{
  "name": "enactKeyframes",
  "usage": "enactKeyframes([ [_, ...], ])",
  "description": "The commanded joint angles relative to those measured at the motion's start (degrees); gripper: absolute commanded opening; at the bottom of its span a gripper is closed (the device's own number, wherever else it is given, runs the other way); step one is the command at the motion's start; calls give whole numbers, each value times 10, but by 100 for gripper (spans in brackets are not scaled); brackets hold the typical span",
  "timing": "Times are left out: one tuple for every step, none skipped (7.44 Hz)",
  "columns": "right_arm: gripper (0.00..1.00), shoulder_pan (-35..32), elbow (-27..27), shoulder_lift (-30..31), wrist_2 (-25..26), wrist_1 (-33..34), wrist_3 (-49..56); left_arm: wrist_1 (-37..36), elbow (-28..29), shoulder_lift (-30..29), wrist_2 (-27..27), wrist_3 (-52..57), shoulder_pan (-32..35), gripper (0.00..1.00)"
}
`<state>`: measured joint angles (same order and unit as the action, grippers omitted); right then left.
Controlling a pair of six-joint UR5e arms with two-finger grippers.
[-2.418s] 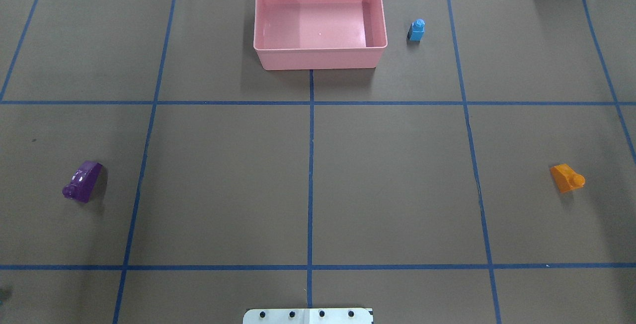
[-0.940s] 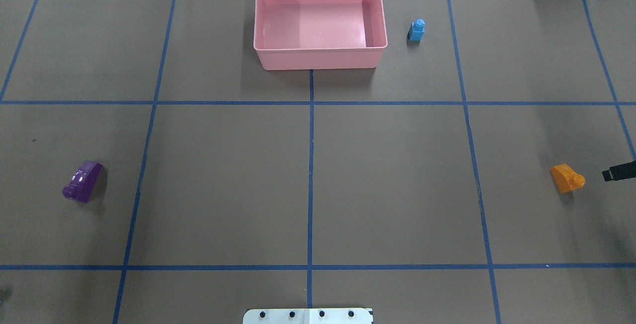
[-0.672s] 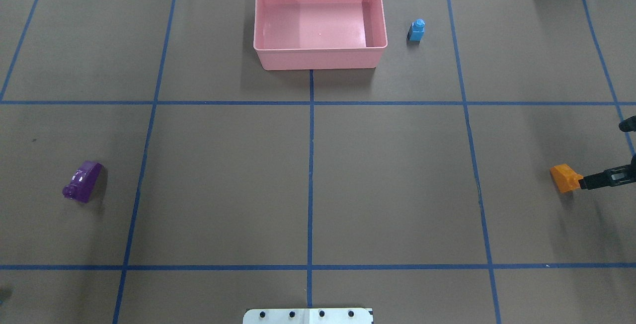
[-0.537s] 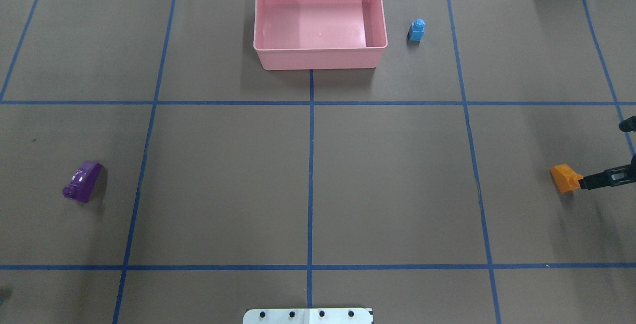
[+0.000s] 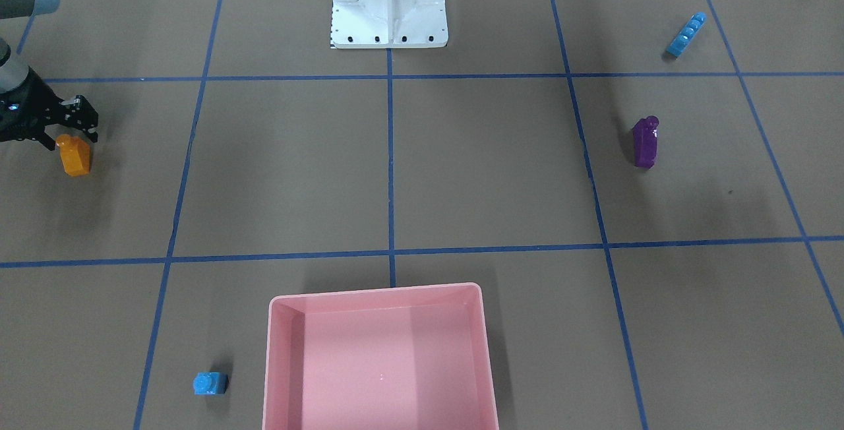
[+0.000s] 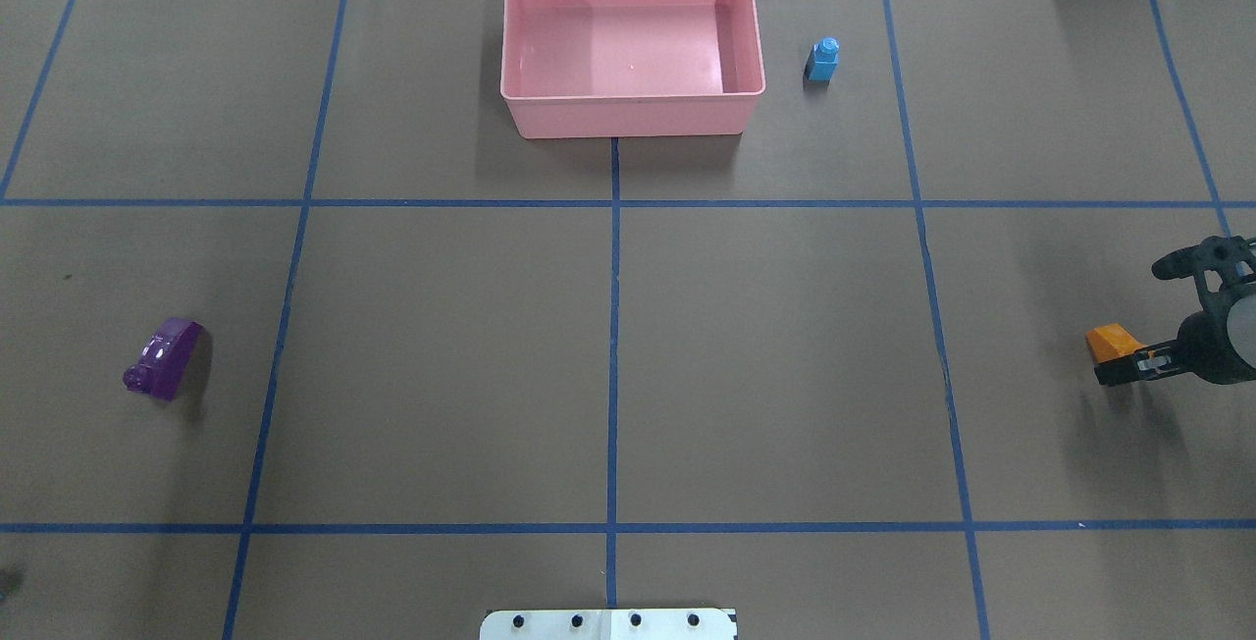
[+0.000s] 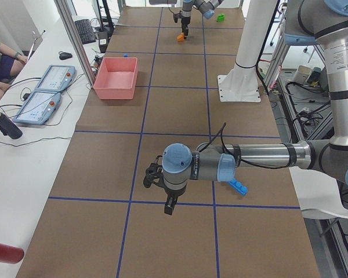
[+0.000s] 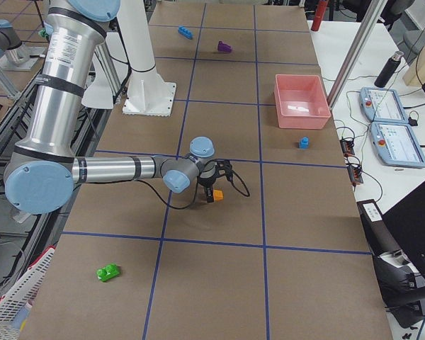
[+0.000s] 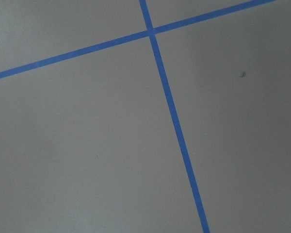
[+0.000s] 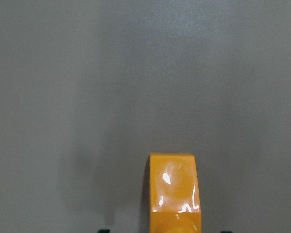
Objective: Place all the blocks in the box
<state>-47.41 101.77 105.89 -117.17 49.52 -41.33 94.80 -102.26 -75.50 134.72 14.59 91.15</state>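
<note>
Orange block [image 6: 1107,340] lies on the table [image 6: 785,346], well apart from the pink box [image 6: 633,118], to its right. Right fingers [image 6: 1121,374] stand spread around its stud end. I think this is the grasping step; next they must close firmly.

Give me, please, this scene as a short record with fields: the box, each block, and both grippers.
box: shallow pink plastic tray, empty
orange sloped brick: on the table, between the open fingers of the right gripper
purple sloped brick: on the table, robot's left side, alone
small light-blue cube: beside the box, on its right-arm side, not touching
long light-blue four-stud bar: on the table, near the left gripper
green two-stud brick: table's end on the robot's right
left gripper: above bare table; open or shut unclear
</note>
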Motion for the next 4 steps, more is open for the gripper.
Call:
enactKeyframes([
  [30, 0, 0, -2, -1, -3, 3, 0, 0, 0, 0, 0, 0, 100],
  [0, 0, 4, -3, -2, -4, 3, 0, 0, 1, 0, 0, 0, 100],
  [0, -5, 6, -3, -2, -4, 3, 0, 0, 0, 0, 0, 0, 100],
  [0, -25, 6, -21, -9, -3, 2, 0, 0, 0, 0, 0, 0, 100],
])
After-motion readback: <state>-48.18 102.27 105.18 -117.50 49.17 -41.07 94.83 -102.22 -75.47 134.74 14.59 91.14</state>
